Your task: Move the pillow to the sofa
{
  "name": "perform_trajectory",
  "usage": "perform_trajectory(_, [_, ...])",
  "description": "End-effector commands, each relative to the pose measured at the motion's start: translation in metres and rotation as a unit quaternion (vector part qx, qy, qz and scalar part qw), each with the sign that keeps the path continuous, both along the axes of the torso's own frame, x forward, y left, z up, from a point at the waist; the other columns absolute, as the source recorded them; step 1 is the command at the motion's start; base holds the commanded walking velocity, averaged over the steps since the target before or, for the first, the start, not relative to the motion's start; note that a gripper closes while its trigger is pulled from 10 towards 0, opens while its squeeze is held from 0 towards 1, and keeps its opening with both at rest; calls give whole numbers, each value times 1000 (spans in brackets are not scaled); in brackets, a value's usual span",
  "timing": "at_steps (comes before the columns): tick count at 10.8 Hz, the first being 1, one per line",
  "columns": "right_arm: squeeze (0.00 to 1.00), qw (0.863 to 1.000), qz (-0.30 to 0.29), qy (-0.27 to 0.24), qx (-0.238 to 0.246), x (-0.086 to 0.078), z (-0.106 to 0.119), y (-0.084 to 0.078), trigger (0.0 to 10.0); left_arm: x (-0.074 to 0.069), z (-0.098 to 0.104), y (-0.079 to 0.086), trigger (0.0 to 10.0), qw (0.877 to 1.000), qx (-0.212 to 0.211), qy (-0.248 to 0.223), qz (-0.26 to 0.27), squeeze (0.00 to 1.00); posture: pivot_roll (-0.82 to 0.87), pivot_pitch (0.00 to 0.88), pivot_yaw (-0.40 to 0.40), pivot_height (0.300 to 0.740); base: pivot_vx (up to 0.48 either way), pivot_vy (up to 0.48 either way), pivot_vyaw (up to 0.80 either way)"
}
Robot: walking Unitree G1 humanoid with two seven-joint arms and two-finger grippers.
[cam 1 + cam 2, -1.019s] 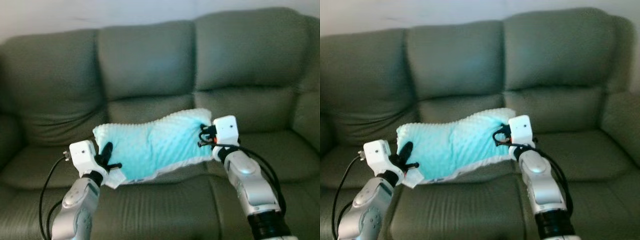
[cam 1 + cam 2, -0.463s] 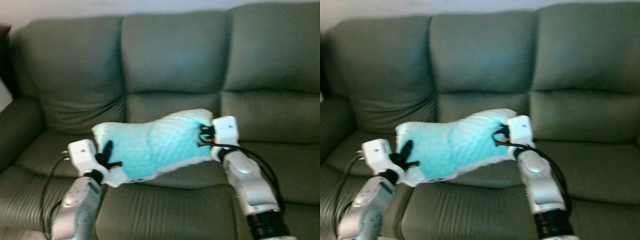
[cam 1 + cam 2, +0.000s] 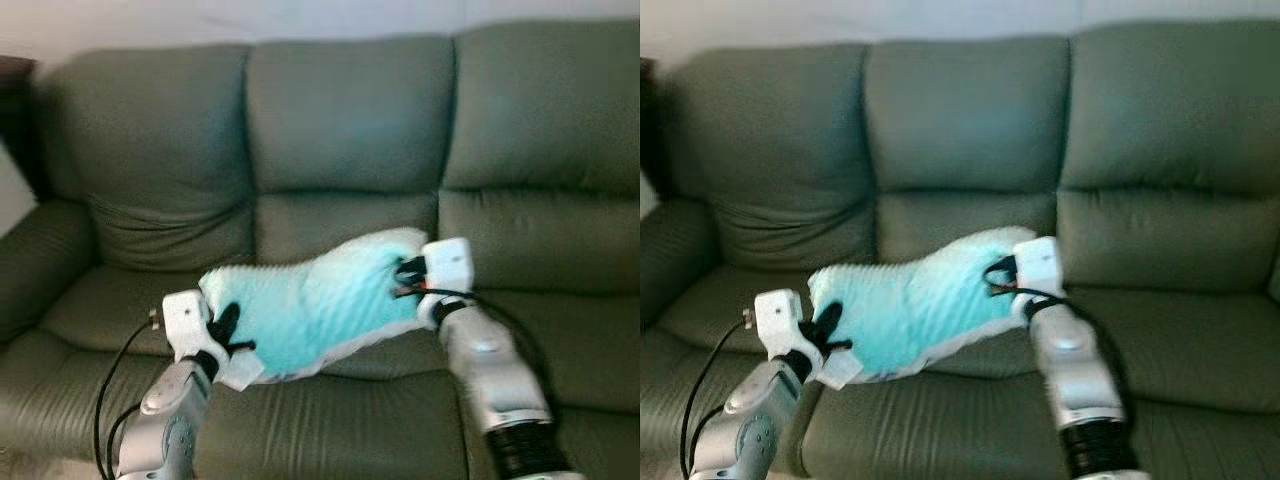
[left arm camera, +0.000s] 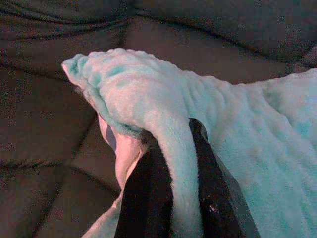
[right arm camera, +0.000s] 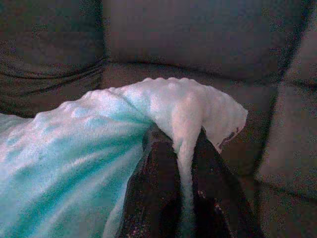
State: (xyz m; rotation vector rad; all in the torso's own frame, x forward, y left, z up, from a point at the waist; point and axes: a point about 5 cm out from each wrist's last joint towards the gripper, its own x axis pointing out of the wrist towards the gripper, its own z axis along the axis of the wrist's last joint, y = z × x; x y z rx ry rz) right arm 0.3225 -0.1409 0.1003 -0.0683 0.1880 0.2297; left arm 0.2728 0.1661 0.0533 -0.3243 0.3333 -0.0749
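A light turquoise, bumpy plush pillow (image 3: 315, 305) hangs in the air between my two arms, above the seat cushions of a dark green sofa (image 3: 340, 130). My left gripper (image 3: 226, 330) is shut on the pillow's lower left corner; in the left wrist view its black fingers (image 4: 148, 191) pinch a fold of the fabric (image 4: 173, 163). My right gripper (image 3: 408, 278) is shut on the pillow's upper right edge, and the right wrist view shows its fingers (image 5: 158, 188) clamped on a pale ridge of the pillow (image 5: 185, 129). The pillow sags in the middle and tilts down to the left.
The sofa has three back cushions and a wide seat (image 3: 330, 420) below the pillow. Its left armrest (image 3: 35, 255) rises at the left. A pale wall (image 3: 200, 20) runs behind it. Black cables (image 3: 110, 380) loop from my left arm.
The camera has shifted, so the sofa sits differently in view and its left armrest shows. The left gripper has come a little to the right and lower. Both grips hold.
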Motion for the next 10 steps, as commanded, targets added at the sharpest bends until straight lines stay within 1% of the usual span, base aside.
perform_trajectory(1, [0, 1000, -12, 7, 13, 4, -1, -2, 10000, 6, 2, 3, 10000, 1000, 12, -8, -2, 0, -245, 22, 93, 740, 0, 0, 0])
perform_trajectory(2, [0, 1000, -19, 19, 15, 3, -7, -4, 10000, 7, -2, 3, 10000, 1000, 21, -3, -8, 0, -247, 30, 97, 740, 0, 0, 0])
perform_trajectory(3, [0, 998, -37, 39, 18, 0, -17, -10, 10000, 10, -7, 4, 10000, 1000, 26, 1, -14, 0, -246, 51, 105, 740, 0, 0, 0])
perform_trajectory(4, [0, 997, -51, 44, 21, -2, -20, -15, 10000, 11, -9, 4, 10000, 999, 28, 2, -17, 0, -244, 67, 110, 740, 0, 0, 0])
perform_trajectory(5, [0, 995, -72, 57, 26, -5, -29, -20, 10000, 14, -13, 3, 10000, 999, 35, 2, -27, 0, -242, 89, 120, 740, 0, 0, 0])
perform_trajectory(6, [0, 994, -80, 69, 23, -9, -37, -23, 10000, 15, -18, 5, 10000, 998, 47, 4, -31, 0, -243, 124, 136, 740, 0, 0, 0])
perform_trajectory(7, [0, 992, -89, 79, 28, -14, -42, -25, 10000, 14, -20, 6, 10000, 998, 46, 4, -36, 0, -241, 138, 143, 740, 0, 0, 0])
perform_trajectory(8, [0, 991, -98, 91, 27, -19, -49, -27, 10000, 13, -23, 6, 10000, 997, 57, 4, -44, 0, -243, 171, 159, 740, 0, 0, 0])
perform_trajectory(9, [0, 988, -99, 116, 23, -27, -58, -27, 10000, 15, -28, 1, 10000, 995, 81, 4, -64, 0, -251, 192, 166, 740, 0, 0, 0])
perform_trajectory(10, [0, 986, -106, 125, 11, -29, -64, -30, 10000, 16, -32, -1, 10000, 995, 74, 6, -65, 0, -274, 218, 171, 740, 0, 0, 0])
